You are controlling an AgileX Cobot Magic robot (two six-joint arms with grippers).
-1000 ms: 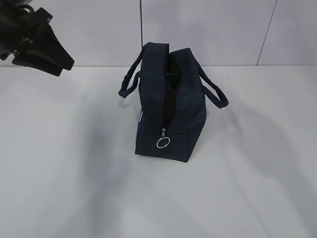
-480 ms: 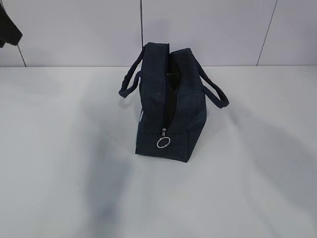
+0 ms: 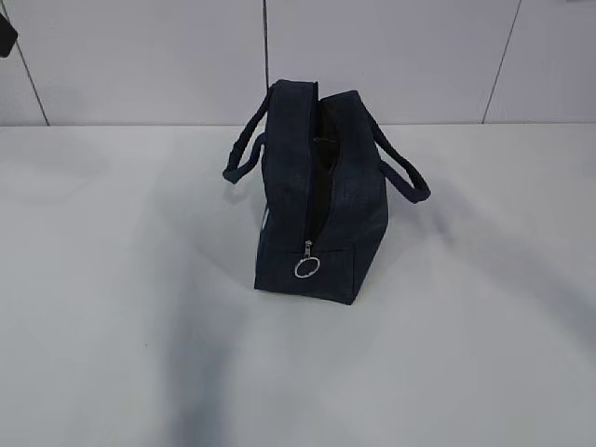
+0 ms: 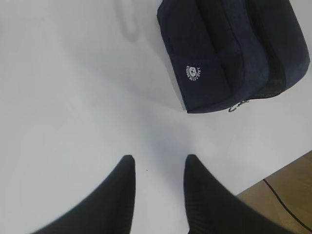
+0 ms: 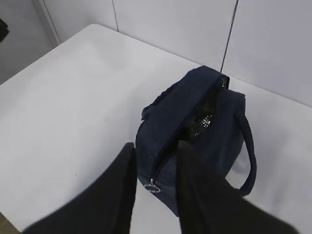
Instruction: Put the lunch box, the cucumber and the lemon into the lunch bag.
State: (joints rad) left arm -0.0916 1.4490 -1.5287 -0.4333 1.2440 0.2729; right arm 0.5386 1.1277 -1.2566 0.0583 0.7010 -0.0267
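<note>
We see the lunch bag [image 3: 312,200] upright mid-table [image 3: 112,307], unzipped for loading; both claws, left [image 4: 157,168] and right [image 5: 155,155], hang part-open, empty.

The bag [image 3: 321,200] stands alone mid-surface [image 3: 112,307], its top slit gaping narrowly between two outflung handles [image 3: 405,172], with open room on every side.

Bag [image 3: 354,200]: dark navy fabric, plain weave, no pattern. Its ring pull [image 3: 307,268] is silver. A small round white emblem [image 4: 193,73] is printed on one side panel. The lining [image 5: 202,119] glints silvery-black through the opening. Tabletop [image 3: 112,279]: plain white, grey shadows only. My left pincer [image 4: 158,168] and right pincer [image 5: 156,151] are matte black. Wall [image 3: 391,56]: pale grey panels with dark seams.
</note>
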